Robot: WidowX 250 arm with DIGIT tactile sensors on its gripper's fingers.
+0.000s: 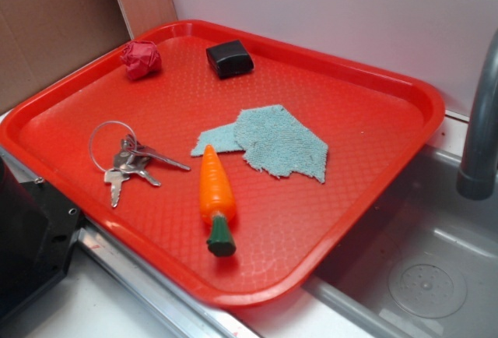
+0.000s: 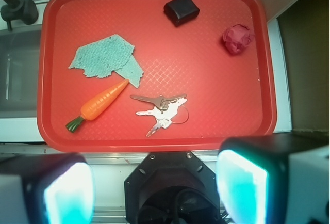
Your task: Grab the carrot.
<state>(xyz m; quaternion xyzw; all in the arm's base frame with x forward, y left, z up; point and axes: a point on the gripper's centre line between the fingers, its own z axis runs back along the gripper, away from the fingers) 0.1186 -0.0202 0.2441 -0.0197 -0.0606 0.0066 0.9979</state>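
- A red plastic tray (image 1: 373, 112) with a textured floor sits on a pale counter (image 1: 93, 311) beside a grey sink basin (image 1: 420, 276); a white wall stands behind it and a brown panel rises at the far left in the exterior view.
- The carrot (image 1: 215, 190) lies flat on the tray floor, near the tray's front rim and toward its sink end. It is glossy orange, its pointed tip aimed toward the tray's middle and its dark green stub toward the rim.
- Its tip touches or just meets a corner of a ragged teal cloth scrap (image 1: 276, 142), which lies flat toward the sink side of the tray.
- A bunch of silver keys (image 1: 132, 163) on a wire ring lies just beside the carrot on the side away from the sink, apart from it.
- A small black block (image 1: 229, 58) rests near the far rim, and a wadded red ball (image 1: 141, 59) sits in the far corner, both well apart from the carrot.
- A dark curved faucet pipe (image 1: 482, 120) rises at the sink's edge.
- The claw (image 2: 154, 190) hangs off the tray, over the counter edge; its two light-padded fingers (image 2: 242, 188) stand wide apart with nothing between them, well clear of the carrot.
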